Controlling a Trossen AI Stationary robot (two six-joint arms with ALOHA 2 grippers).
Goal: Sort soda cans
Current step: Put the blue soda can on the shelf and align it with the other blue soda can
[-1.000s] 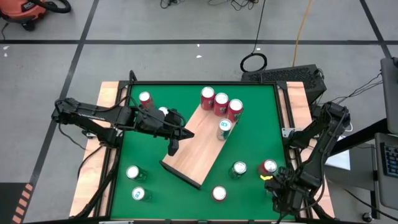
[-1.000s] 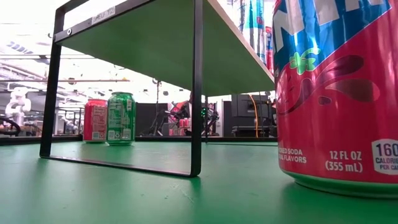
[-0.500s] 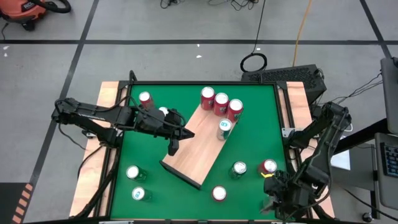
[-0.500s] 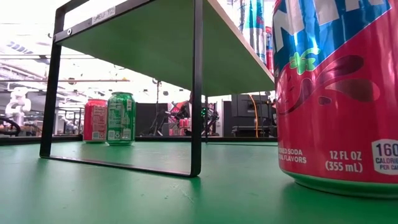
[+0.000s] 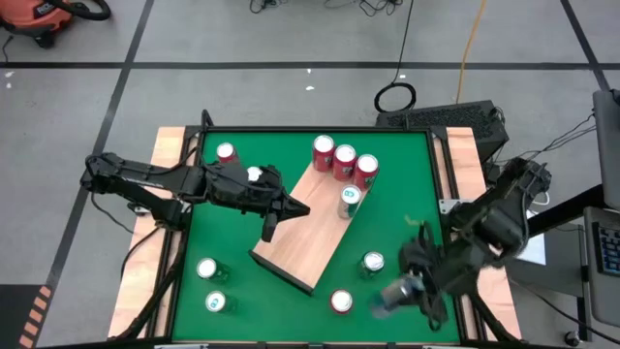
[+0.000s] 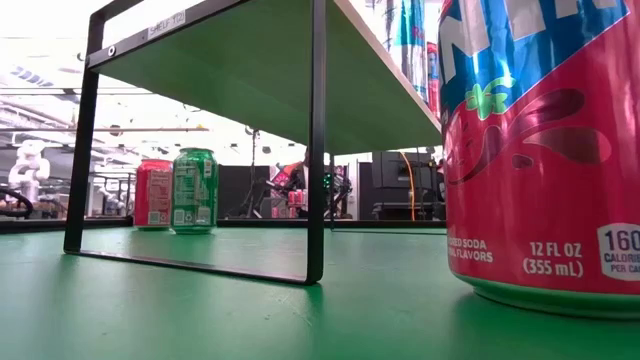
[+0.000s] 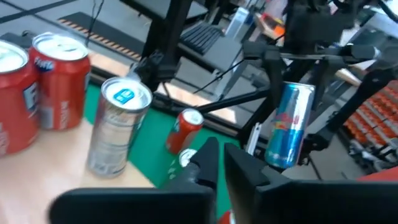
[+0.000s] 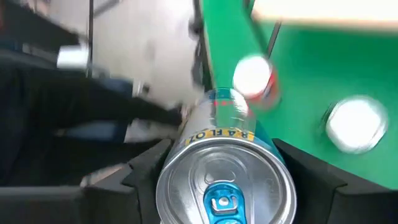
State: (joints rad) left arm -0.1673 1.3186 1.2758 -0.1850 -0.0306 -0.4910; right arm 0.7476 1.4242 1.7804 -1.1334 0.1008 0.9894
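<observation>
My right gripper [image 5: 392,296] hangs over the table's near right part, shut on a blue and silver soda can [image 7: 283,124]. My left gripper [image 5: 300,207] hovers over the light wooden board [image 5: 295,242], its fingers [image 7: 208,163] together and holding nothing. Three red soda cans [image 5: 344,156] stand at the board's far end. A silver-topped can [image 5: 350,197] stands on its right edge. Other cans stand on the green table: a red one [image 5: 226,152] far left, two [image 5: 207,269] near left, one [image 5: 372,262] and a red one [image 5: 340,301] near the right gripper. My right gripper pinches the blue can's side walls [image 8: 180,146] between its two fingers [image 8: 146,168], one on each side. The fingers come down from above along the can's upper part, and its silver top [image 8: 224,186] faces the wrist. The can hangs clearly tilted, clear of the table.
The board is a raised shelf on black frame legs [image 6: 316,140], with open space beneath it. A large red can [image 6: 540,150] stands right before the low camera. Black rails [image 5: 441,184] border the table's right edge. Open green surface lies between the board and the right arm.
My right gripper has risen quickly from the table's near right corner and swung a little toward the table's left. It has carried the blue can up clear of the surface.
</observation>
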